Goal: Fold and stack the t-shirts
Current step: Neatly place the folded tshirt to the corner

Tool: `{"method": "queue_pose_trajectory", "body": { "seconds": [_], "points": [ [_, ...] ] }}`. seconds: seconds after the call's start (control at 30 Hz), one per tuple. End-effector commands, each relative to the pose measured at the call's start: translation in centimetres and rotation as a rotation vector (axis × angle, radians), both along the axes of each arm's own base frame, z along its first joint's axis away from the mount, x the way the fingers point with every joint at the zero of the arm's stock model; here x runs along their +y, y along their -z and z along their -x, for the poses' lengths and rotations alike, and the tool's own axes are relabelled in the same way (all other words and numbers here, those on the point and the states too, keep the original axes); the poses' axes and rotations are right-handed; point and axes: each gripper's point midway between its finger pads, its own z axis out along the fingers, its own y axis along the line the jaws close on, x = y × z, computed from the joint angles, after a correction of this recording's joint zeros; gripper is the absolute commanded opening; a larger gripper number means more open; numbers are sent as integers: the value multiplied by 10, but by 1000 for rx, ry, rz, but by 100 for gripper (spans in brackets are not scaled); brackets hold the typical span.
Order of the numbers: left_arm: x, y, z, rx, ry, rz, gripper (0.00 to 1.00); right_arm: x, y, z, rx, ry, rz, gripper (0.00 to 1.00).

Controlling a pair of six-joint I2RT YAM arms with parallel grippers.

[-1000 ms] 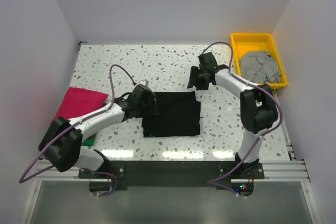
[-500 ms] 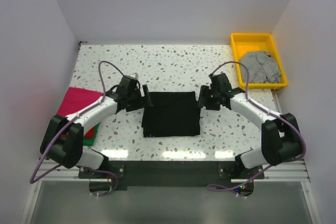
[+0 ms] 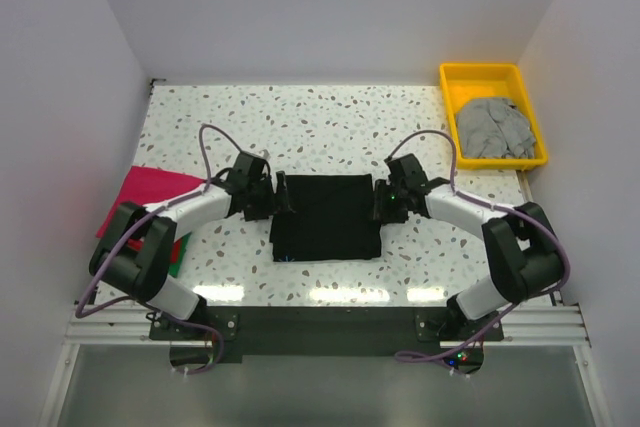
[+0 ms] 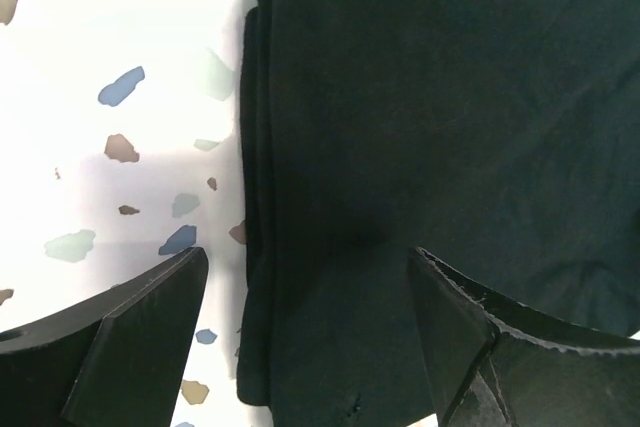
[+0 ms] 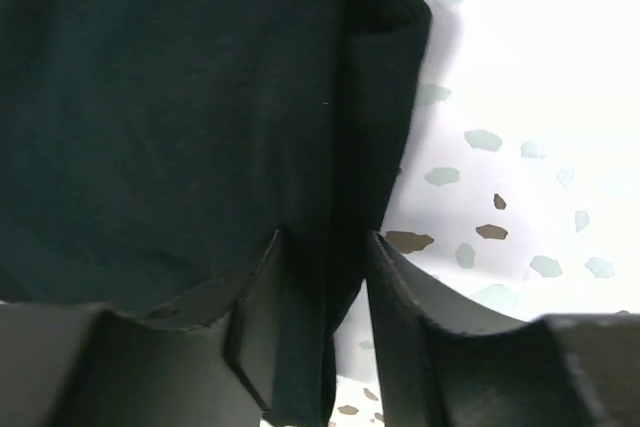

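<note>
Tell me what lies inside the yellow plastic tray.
A crumpled grey cloth t-shirt lies in the yellow plastic tray, covering most of its floor. Bare yellow shows at the far end. Whatever may lie beneath the shirt is hidden.

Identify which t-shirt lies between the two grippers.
The black t-shirt, folded flat mid-table, left gripper at one edge, right gripper at the other. The magenta t-shirt lies far left; the grey t-shirt sits in the yellow tray.

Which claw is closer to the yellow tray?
Right. The right claw is at the black shirt's right edge, nearer the yellow tray; the left claw is at its left edge.
</note>
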Motion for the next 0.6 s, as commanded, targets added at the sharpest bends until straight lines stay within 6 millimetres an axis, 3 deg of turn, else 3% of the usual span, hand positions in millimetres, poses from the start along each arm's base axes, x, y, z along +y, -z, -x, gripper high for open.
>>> {"method": "queue_pose_trajectory", "body": {
  "seconds": [0.0, 0.33, 0.57],
  "points": [
    [0, 11, 4, 12, 18, 9, 86, 4, 7, -2, -7, -5, -21, 39],
    [9, 44, 28, 86, -3, -34, 82, -3, 29, -5, 42, 4, 38, 5],
    [0, 66, 41, 128, 10, -75, 81, 8, 35, -13, 66, -13, 11, 0]
  ]
}}
